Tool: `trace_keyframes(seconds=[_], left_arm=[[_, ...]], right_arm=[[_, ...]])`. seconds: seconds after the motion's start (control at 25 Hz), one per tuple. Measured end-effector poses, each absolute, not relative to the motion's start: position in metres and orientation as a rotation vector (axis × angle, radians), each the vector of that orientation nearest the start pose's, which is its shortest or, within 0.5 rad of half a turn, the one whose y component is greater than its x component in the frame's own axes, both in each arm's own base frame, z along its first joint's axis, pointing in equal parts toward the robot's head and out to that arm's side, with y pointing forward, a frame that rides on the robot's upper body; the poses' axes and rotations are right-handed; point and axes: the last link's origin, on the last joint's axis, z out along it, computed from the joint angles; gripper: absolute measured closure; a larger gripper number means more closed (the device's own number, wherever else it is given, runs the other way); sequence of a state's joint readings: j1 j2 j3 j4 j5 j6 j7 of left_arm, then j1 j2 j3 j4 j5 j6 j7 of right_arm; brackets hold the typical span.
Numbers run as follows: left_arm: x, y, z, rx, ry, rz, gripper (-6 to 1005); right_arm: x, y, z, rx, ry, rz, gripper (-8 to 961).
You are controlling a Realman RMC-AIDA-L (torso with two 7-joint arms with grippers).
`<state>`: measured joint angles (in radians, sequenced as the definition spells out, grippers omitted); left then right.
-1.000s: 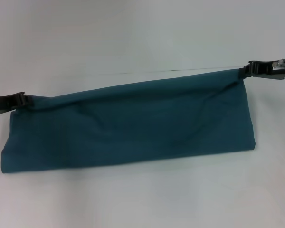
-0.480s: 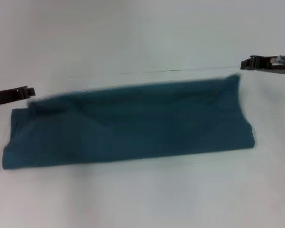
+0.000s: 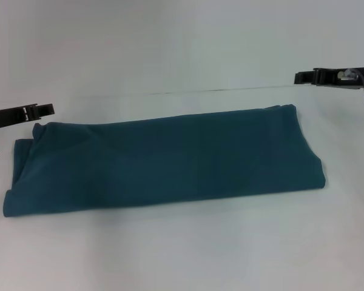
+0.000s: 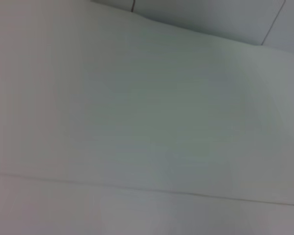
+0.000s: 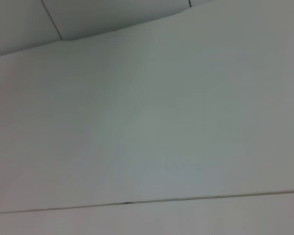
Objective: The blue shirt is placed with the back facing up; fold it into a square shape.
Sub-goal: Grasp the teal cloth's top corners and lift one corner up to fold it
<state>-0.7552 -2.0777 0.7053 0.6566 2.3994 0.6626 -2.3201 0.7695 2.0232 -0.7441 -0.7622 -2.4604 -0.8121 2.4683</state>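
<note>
The blue shirt [image 3: 164,157] lies flat on the white table [image 3: 182,254] as a long folded band running left to right, plain side up. My left gripper [image 3: 47,110] hovers just above and beyond the band's far left corner, open and holding nothing. My right gripper [image 3: 299,77] hangs above and behind the far right corner, also open and empty. Both are clear of the cloth. Neither wrist view shows the shirt or any fingers, only bare table.
A thin seam [image 3: 170,93] crosses the table behind the shirt and also shows in the left wrist view [image 4: 147,190] and the right wrist view [image 5: 147,199]. White tabletop surrounds the shirt on all sides.
Both grippers let go of the shirt's far edge, which dropped flat onto the table. The grippers then drew back from the corners.
</note>
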Motion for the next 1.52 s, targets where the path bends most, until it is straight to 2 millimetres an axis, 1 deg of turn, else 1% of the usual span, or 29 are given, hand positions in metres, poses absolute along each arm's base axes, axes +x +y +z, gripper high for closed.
trace_keyframes(seconds=[0.08, 0.2, 0.24, 0.4, 0.44, 0.64, 0.8, 1.0, 1.28, 1.52], left_arm=[[-0.28, 0.457, 0.037, -1.834, -1.281, -0.339, 405], [-0.28, 0.453, 0.043, -1.889, -1.329, -0.33, 286], [-0.28, 0.452, 0.045, -1.892, -1.346, -0.331, 247], [-0.285, 0.431, 0.067, -1.883, -1.524, -0.312, 109], [-0.287, 0.424, 0.072, -1.873, -1.561, -0.302, 74], [-0.292, 0.392, 0.094, -1.801, -1.69, -0.308, 76], [-0.302, 0.373, 0.1, -1.731, -1.784, -0.308, 77], [-0.318, 0.357, 0.093, -1.674, -1.903, -0.281, 79], [-0.327, 0.349, 0.076, -1.646, -2.022, -0.275, 80], [-0.328, 0.348, 0.068, -1.636, -2.066, -0.271, 81]], right_arm=[[0.26, 0.466, 0.067, -1.868, 1.285, 0.331, 457], [0.259, 0.465, 0.064, -1.885, 1.286, 0.321, 363], [0.258, 0.465, 0.064, -1.893, 1.286, 0.316, 316], [0.256, 0.462, 0.065, -1.925, 1.275, 0.296, 128], [0.255, 0.462, 0.066, -1.934, 1.272, 0.289, 110], [0.257, 0.458, 0.072, -1.956, 1.271, 0.27, 19], [0.257, 0.456, 0.076, -1.957, 1.263, 0.27, 20], [0.255, 0.455, 0.076, -1.974, 1.25, 0.259, 21], [0.252, 0.455, 0.073, -1.995, 1.226, 0.243, 22], [0.251, 0.455, 0.073, -1.999, 1.221, 0.239, 23]])
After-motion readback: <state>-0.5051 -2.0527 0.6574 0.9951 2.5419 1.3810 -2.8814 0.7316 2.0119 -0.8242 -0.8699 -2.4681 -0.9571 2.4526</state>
